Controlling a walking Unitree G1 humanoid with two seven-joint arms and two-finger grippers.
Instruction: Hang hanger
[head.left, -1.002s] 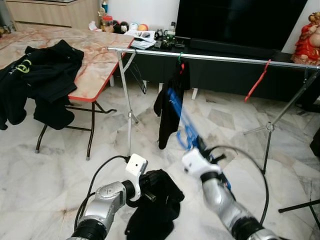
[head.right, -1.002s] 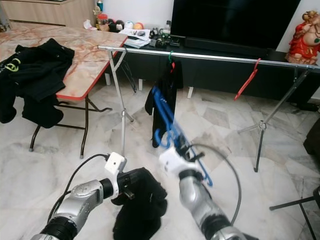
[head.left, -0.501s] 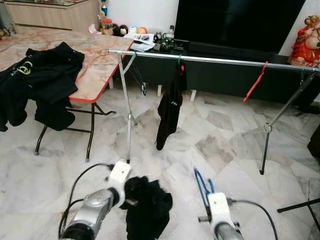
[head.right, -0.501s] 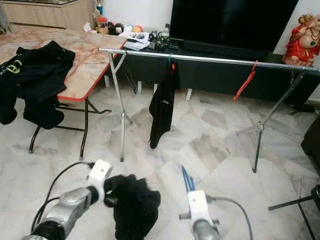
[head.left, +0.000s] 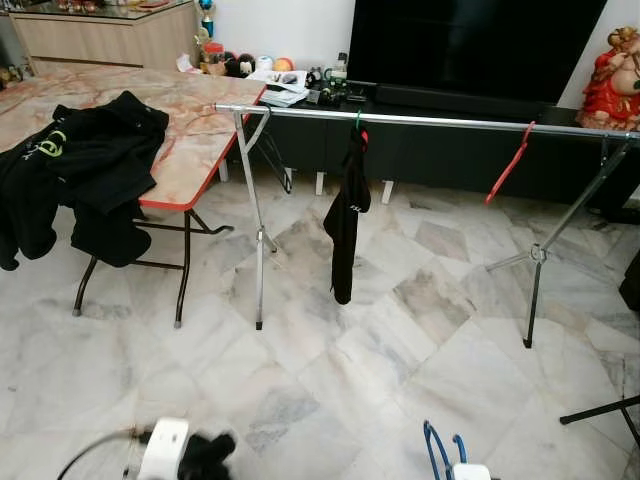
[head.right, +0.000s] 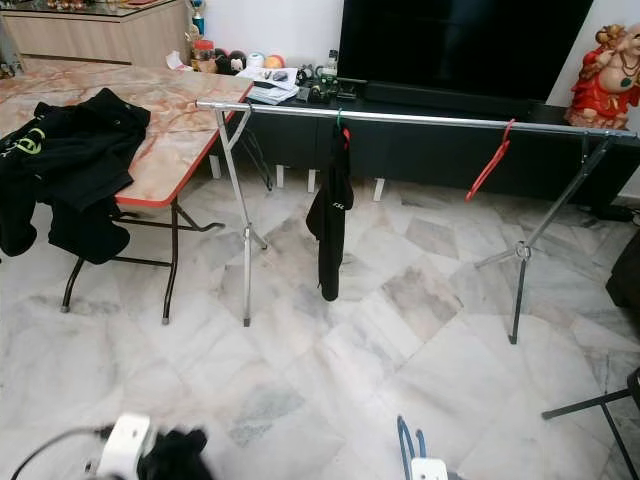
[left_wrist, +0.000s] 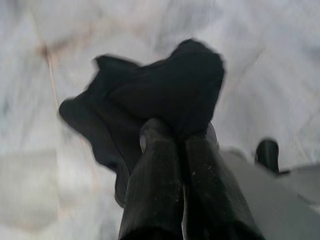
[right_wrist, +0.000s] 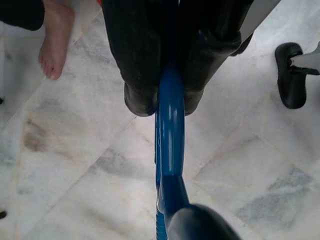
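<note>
While the right gripper had its jaws clamped on the blue hanger, low at the near right above the marble floor, the left gripper held its jaws together on a bunch of black cloth at the near left. A bare foot stood on the floor close by the right arm. Farther off, the metal rail ran across the room with a black garment hanging near its left end and a red hanger toward its right. Black clothes lay on the table at the far left.
</note>
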